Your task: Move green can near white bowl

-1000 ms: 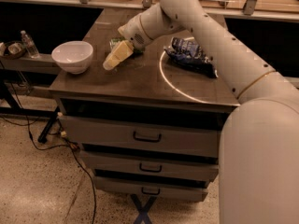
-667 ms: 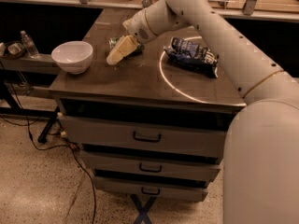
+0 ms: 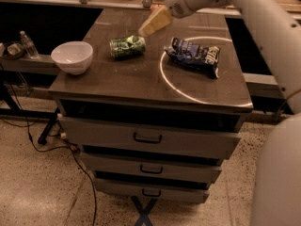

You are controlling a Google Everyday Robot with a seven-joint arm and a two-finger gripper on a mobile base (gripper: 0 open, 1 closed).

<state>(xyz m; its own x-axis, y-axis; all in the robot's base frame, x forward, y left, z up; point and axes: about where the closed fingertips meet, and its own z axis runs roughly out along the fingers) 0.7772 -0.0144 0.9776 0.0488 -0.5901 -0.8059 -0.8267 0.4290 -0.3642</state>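
Observation:
The green can [image 3: 127, 46] lies on its side on the dark table top [image 3: 141, 81], left of the middle. The white bowl [image 3: 72, 56] stands upright at the table's left edge, a short gap to the left of the can. My gripper [image 3: 154, 21] hangs in the air just above and to the right of the can, apart from it and holding nothing. My white arm reaches in from the upper right.
A crumpled blue snack bag [image 3: 195, 54] lies right of the can, inside a white ring [image 3: 162, 72] marked on the table. A water bottle [image 3: 28, 44] stands on a lower shelf at the left. Drawers [image 3: 148, 138] sit below; cables lie on the floor at the left.
My gripper has lifted up and away to the right from its low spot beside the bowl. The green can, hidden under it before, now lies uncovered on the table.

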